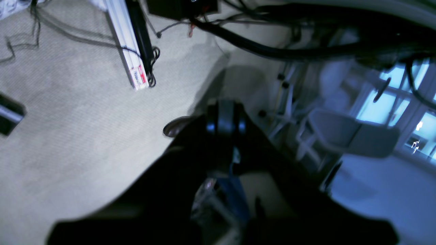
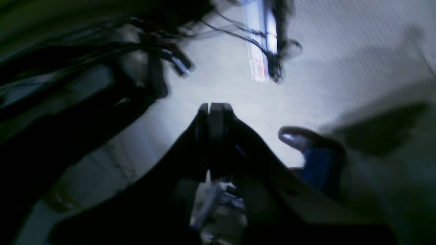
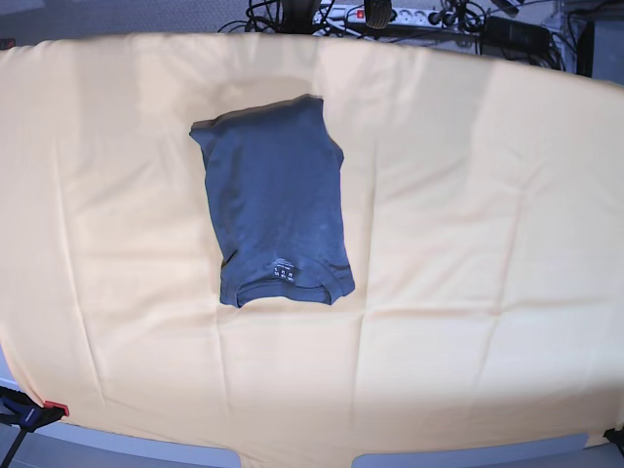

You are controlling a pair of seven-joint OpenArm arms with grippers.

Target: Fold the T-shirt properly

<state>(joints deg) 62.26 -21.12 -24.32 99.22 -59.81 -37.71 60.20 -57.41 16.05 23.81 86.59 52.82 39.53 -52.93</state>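
Observation:
The dark blue-grey T-shirt [image 3: 276, 208] lies folded into a narrow rectangle on the orange-yellow cloth [image 3: 468, 214], left of the table's middle, its collar and small white label toward the near edge. Neither arm shows in the base view. My left gripper [image 1: 224, 117] is shut with nothing between its jaws and hangs over carpet, away from the table. My right gripper [image 2: 216, 117] is also shut and empty, over carpet too. The T-shirt does not show in either wrist view.
Cables and a power strip [image 3: 409, 15] lie behind the table's far edge. A clamp [image 3: 29, 414] grips the near left corner. In the wrist views there are carpet, a white rail [image 1: 131, 51], black cables, a grey chair [image 1: 351, 136] and a brown shoe [image 2: 299, 137].

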